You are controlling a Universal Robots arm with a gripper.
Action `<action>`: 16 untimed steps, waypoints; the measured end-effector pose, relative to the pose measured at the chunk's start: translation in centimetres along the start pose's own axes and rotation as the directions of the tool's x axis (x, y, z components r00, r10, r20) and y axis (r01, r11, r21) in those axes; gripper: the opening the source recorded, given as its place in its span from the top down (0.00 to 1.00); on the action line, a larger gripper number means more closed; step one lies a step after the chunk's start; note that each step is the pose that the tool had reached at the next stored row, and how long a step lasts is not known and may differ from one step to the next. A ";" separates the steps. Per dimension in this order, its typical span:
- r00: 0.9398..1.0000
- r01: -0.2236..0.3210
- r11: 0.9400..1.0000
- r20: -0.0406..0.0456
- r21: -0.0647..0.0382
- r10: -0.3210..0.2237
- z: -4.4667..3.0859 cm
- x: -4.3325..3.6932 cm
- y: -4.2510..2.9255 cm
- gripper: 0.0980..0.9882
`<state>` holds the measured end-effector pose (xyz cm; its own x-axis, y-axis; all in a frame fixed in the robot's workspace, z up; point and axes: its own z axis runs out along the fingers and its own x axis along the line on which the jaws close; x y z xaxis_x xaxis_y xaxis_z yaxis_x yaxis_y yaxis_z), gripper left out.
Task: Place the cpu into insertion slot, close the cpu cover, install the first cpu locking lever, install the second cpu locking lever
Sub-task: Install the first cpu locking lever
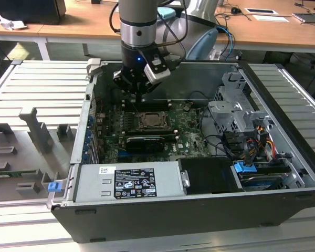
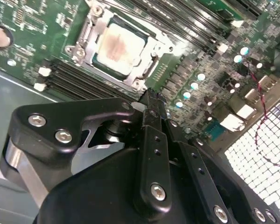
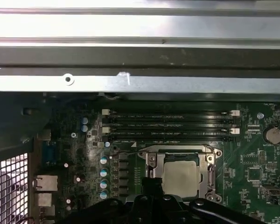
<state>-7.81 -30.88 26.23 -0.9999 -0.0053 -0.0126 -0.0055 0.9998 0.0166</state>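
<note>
The cpu (image 2: 117, 45) (image 3: 179, 174), pale tan-silver, lies in the insertion slot (image 1: 151, 122) on the green motherboard. The cpu cover (image 2: 151, 44) (image 3: 211, 169), a silver frame, lies flat around the chip in both wrist views. A thin wire lever (image 3: 177, 148) runs along the socket edge beside the memory slots. My black gripper (image 1: 138, 97) (image 2: 150, 99) (image 3: 147, 185) hangs a little above the board, just off one side of the socket. Its fingers are shut together with nothing between them.
The motherboard sits inside an open black computer case (image 1: 283, 105). Long black memory slots (image 3: 170, 123) run beside the socket. A grey power supply (image 1: 128, 181) is at the front, and a drive cage with cables (image 1: 241, 131) at the exterior view's right. The case's metal wall (image 3: 140, 84) is close.
</note>
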 end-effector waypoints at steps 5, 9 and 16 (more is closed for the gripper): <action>1.000 0.009 1.000 0.000 0.000 -0.009 0.16 2.10 0.00 0.99; 1.000 0.028 1.000 0.000 0.000 -0.028 0.66 4.07 1.26 0.99; 1.000 0.029 1.000 -0.001 0.000 -0.029 0.67 4.06 2.13 0.99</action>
<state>-11.87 -28.76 25.54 -0.9993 -0.0344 -0.0125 -0.0346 0.9993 0.0164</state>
